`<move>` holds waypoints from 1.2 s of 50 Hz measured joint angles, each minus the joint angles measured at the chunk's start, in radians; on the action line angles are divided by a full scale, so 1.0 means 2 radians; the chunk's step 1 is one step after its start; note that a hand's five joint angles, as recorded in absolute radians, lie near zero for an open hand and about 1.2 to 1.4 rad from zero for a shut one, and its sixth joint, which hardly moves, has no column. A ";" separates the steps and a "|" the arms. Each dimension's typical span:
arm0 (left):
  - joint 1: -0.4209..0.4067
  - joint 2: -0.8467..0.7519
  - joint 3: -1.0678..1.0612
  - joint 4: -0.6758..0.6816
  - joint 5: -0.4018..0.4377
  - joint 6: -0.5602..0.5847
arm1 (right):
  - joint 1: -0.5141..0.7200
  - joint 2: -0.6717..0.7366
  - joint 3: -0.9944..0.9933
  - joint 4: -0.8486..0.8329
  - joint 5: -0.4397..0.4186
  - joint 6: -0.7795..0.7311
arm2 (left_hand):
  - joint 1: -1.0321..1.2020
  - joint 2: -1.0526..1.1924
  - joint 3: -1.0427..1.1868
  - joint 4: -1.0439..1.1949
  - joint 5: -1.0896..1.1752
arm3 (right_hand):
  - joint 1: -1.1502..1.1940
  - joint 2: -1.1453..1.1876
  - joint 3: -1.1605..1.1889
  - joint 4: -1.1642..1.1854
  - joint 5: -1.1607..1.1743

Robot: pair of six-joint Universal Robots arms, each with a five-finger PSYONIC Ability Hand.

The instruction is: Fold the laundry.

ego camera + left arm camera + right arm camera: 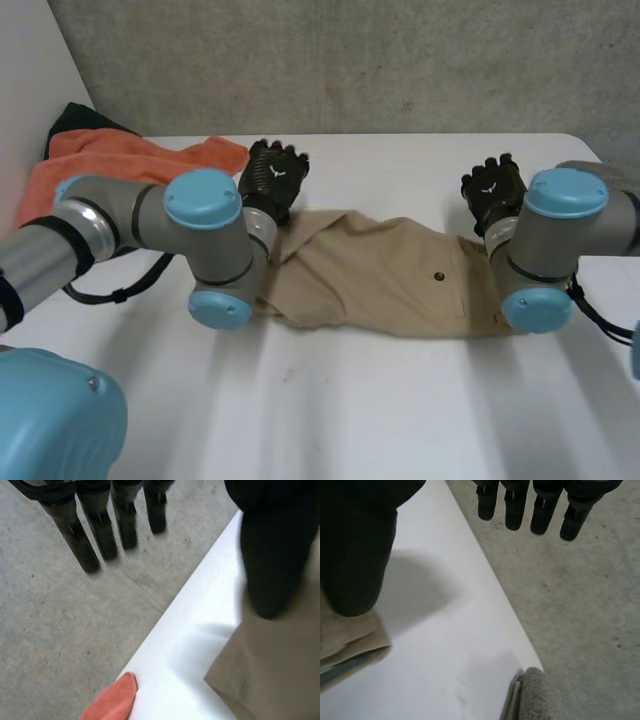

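A beige garment (380,275) lies folded into a long band across the middle of the white table (380,410). My left hand (275,177) is at the band's far left end and my right hand (494,190) at its far right end. In the left wrist view the fingers (100,530) stretch straight out past the table's far edge, and the thumb (272,555) hangs over the beige cloth (280,675). In the right wrist view the fingers (535,505) are also straight, with the thumb (355,555) over a corner of the beige cloth (345,640). Neither hand holds anything.
An orange towel (130,160) is bunched at the table's far left, and its tip (112,700) lies near my left hand. A grey cloth (537,695) sits at the far right edge of the table. Concrete floor lies beyond the far edge.
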 measured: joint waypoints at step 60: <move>0.063 -0.037 0.012 0.088 0.045 0.002 | -0.084 -0.224 0.434 -0.103 -0.149 0.049 | -0.017 -0.055 -0.057 -0.056 -0.048 | 0.299 0.374 0.368 0.366 0.322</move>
